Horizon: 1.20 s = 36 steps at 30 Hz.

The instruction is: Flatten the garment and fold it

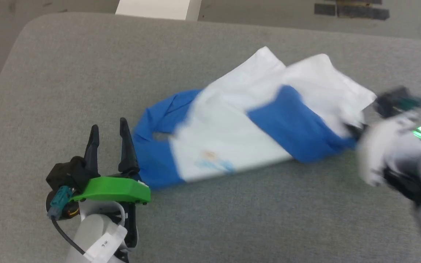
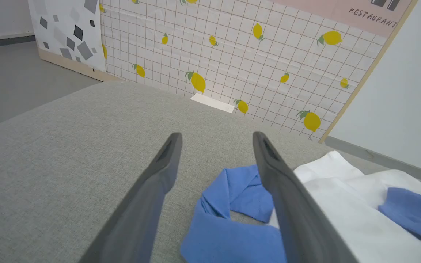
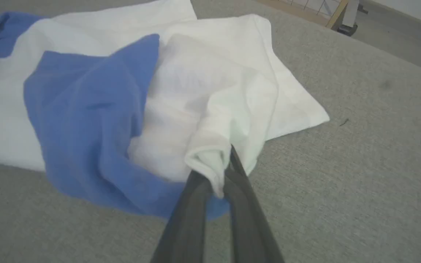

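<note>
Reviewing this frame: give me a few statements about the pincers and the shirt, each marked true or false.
1. The right pincer is shut on a white fold of the garment. True.
2. The left pincer grips a blue part of the garment. False: it stands open at the garment's blue end, holding nothing.
3. The garment lies fully flattened. False: it is bunched, with a blue sleeve draped over the white body.
4. The garment rests on a grey fabric surface. True.

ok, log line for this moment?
phase: flattening | T-shirt: crumpled on grey upholstered surface | left tool: open, beside blue sleeve | right tool: shut on white T-shirt edge
</note>
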Available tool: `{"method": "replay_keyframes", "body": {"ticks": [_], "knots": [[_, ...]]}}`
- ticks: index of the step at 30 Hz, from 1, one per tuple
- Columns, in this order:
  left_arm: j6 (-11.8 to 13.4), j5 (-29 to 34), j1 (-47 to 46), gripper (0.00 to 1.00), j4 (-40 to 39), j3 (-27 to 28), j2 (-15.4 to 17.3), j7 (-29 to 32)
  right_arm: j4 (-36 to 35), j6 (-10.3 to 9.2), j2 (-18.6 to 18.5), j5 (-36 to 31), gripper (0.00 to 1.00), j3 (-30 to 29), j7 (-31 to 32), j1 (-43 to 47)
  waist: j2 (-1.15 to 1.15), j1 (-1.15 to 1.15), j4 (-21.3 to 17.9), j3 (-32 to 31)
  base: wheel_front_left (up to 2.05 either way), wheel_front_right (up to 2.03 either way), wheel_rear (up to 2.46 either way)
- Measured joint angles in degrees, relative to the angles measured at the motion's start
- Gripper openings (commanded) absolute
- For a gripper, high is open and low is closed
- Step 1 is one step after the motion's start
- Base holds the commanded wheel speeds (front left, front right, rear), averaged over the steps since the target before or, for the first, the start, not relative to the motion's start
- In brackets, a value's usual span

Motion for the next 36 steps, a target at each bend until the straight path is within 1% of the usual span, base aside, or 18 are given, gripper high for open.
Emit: {"method": "replay_keyframes", "body": {"ticks": [2, 4, 6, 8, 9, 10, 11, 14, 17, 20, 23, 26, 28, 30, 31, 33, 34, 36], "knots": [[-0.35, 0.00, 0.03, 1.00, 0.29, 0.34, -0.01, 0.00, -3.15, 0.00, -4.15, 1.02, 0.00, -2.60, 2.76, 4.32, 0.00, 0.00, -0.55, -0.80, 0.00, 0.00, 0.00], [-0.41, 0.02, 0.05, 1.00, 0.64, 0.60, -0.02, 0.00, -5.60, 0.00, -6.82, 1.64, 0.00, -6.91, 5.60, 8.47, 0.00, 0.00, -1.36, -1.42, 0.00, 0.00, 0.00], [-0.43, 0.03, 0.05, 1.00, 0.83, 0.48, -0.03, 0.00, -7.05, 0.00, -7.44, 1.46, 0.00, -10.76, 7.12, 11.21, 0.00, 0.00, -2.12, -1.83, 0.00, 0.00, 0.00], [-0.85, 0.02, 0.06, 1.00, 1.33, 0.43, -0.08, 0.00, -7.64, 0.00, -5.75, 1.30, 0.00, -14.43, 7.62, 12.79, 0.00, 0.00, -2.87, -2.17, 0.00, 0.00, 0.00], [-0.96, 0.02, 0.06, 1.00, 1.64, 0.38, -0.07, 0.00, -7.88, 0.00, -4.66, 0.22, 0.18, -15.40, 7.58, 13.35, 0.00, 0.00, -3.31, -2.33, 0.00, 0.00, 0.00], [-1.13, 0.02, 0.05, 1.00, 2.09, 0.23, -0.08, 0.00, -8.22, 0.00, -3.09, 0.03, 1.00, -16.26, 7.04, 13.75, 0.00, 0.00, -3.73, -2.46, 0.00, 0.00, 0.00], [-1.25, 0.00, 0.05, 1.00, 2.44, 0.02, -0.08, 0.00, -8.50, 0.00, -1.34, 0.59, 1.00, -17.31, 6.34, 13.93, 0.00, 0.00, -4.06, -2.57, 0.00, 0.00, 0.00], [-1.87, -0.93, 0.00, 1.00, 3.93, -1.13, -0.11, 0.00, -10.45, 0.00, 6.82, 2.77, 1.00, -24.05, 0.37, 14.05, 0.00, 0.00, -5.23, -3.01, 0.00, 0.00, 0.00], [-2.47, -2.32, -0.77, 1.00, 5.14, -2.87, -0.09, 0.86, -12.81, -0.01, 12.16, 3.03, 1.00, -31.95, -5.99, 14.07, 0.00, 0.00, -6.30, -3.47, 0.00, 0.00, 0.00], [-3.67, -3.26, -5.00, 1.00, 6.28, -5.58, -0.10, 4.27, -15.10, -0.01, 15.18, 1.64, 1.00, -37.71, -9.54, 14.78, 0.00, 0.00, -7.56, -3.83, 0.00, 0.00, 0.00], [-4.26, -5.25, -11.74, 1.00, 8.61, -8.16, -0.13, 9.33, -16.56, -0.01, 16.37, 0.64, 1.00, -40.33, -9.83, 15.79, 0.00, 0.00, -8.83, -3.71, 0.00, 0.00, 0.00], [-4.28, -7.83, -20.92, 1.00, 12.99, -10.96, -0.19, 15.96, -17.42, -0.01, 16.97, -0.31, 1.00, -40.53, -9.46, 16.11, 0.00, 0.00, -10.34, -2.99, 0.00, 0.00, 0.00], [-3.41, -8.48, -26.79, 1.00, 17.13, -13.33, -0.18, 22.06, -17.60, -0.01, 17.41, -0.30, 1.00, -39.90, -9.46, 16.08, 0.00, 0.00, -11.40, -2.17, 0.00, 0.00, 0.00], [-2.27, -9.12, -31.97, 1.00, 21.90, -16.83, -0.20, 29.87, -17.48, -0.01, 17.90, -0.08, 1.00, -39.30, -9.49, 15.96, 0.00, 0.00, -12.69, -1.09, 0.00, 0.00, 0.00], [-1.49, -9.02, -34.00, 1.00, 24.28, -18.46, -0.23, 34.19, -17.36, -0.01, 18.01, -0.08, 1.00, -38.85, -9.49, 15.86, 0.00, 0.00, -13.36, -0.54, 0.00, 0.00, 0.00], [-0.13, -8.94, -36.72, 1.00, 28.00, -20.73, -0.34, 40.58, -16.85, -0.01, 18.17, -0.07, 1.00, -38.47, -10.01, 15.63, 0.00, 0.00, -14.65, 0.47, 0.00, 0.00, 0.00], [0.67, -8.38, -37.95, 1.00, 29.65, -21.69, -0.36, 43.41, -16.44, -0.01, 18.23, -0.05, 1.00, -38.27, -10.29, 15.45, 0.00, 0.00, -15.35, 1.02, 0.00, 0.00, 0.00], [1.56, -7.70, -39.60, 1.00, 31.56, -22.64, -0.35, 46.15, -15.82, -0.01, 18.31, -0.01, 1.00, -38.17, -11.00, 15.22, 0.00, 0.00, -16.52, 2.09, 0.00, 0.00, 0.00]]}}
